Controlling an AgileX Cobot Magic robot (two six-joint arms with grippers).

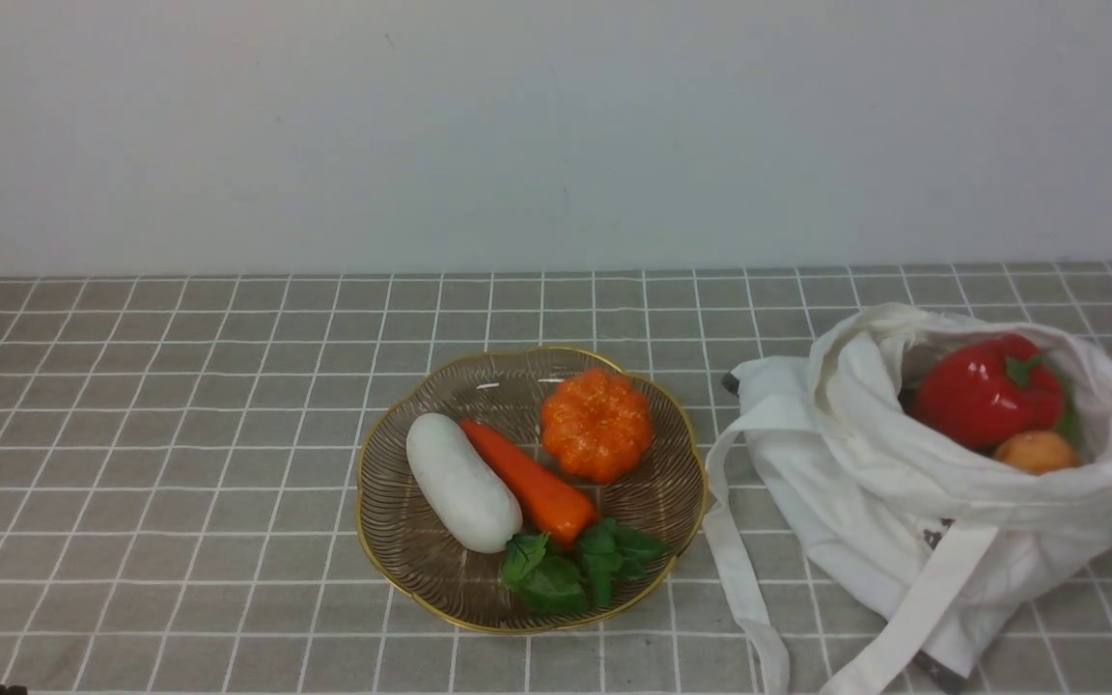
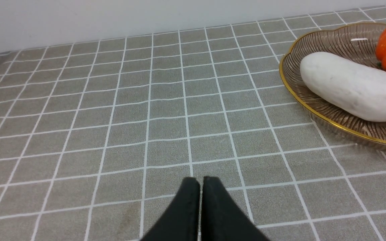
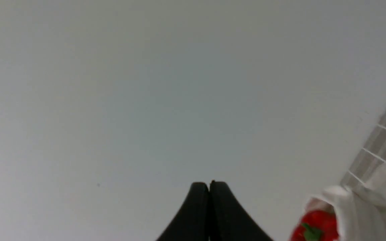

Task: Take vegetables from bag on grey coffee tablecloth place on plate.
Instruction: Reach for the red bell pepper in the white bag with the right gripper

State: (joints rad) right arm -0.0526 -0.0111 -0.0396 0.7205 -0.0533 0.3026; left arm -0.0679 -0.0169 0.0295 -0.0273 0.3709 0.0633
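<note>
The red bell pepper (image 1: pixel 986 394) lies in the open mouth of the white bag (image 1: pixel 913 483) on the right of the grey tablecloth (image 1: pixel 180 434); it also shows in the right wrist view (image 3: pixel 315 227) beside the bag's cloth (image 3: pixel 370 207). The ribbed plate with a gold rim (image 1: pixel 392 541) sits in the middle; its rim shows in the left wrist view (image 2: pixel 286 80). My left gripper (image 2: pixel 201 182) is shut and empty, low over bare cloth left of the plate. My right gripper (image 3: pixel 209 186) is shut and empty, facing the wall. Neither gripper shows in the front view.
On the plate lie a white radish (image 1: pixel 462 481), an orange carrot (image 1: pixel 529 481) with green leaves (image 1: pixel 575 565) and an orange pumpkin (image 1: pixel 597 423). A small orange round thing (image 1: pixel 1036 451) sits in the bag below the pepper. The bag's straps (image 1: pixel 744 579) trail forward. A pale wall stands behind.
</note>
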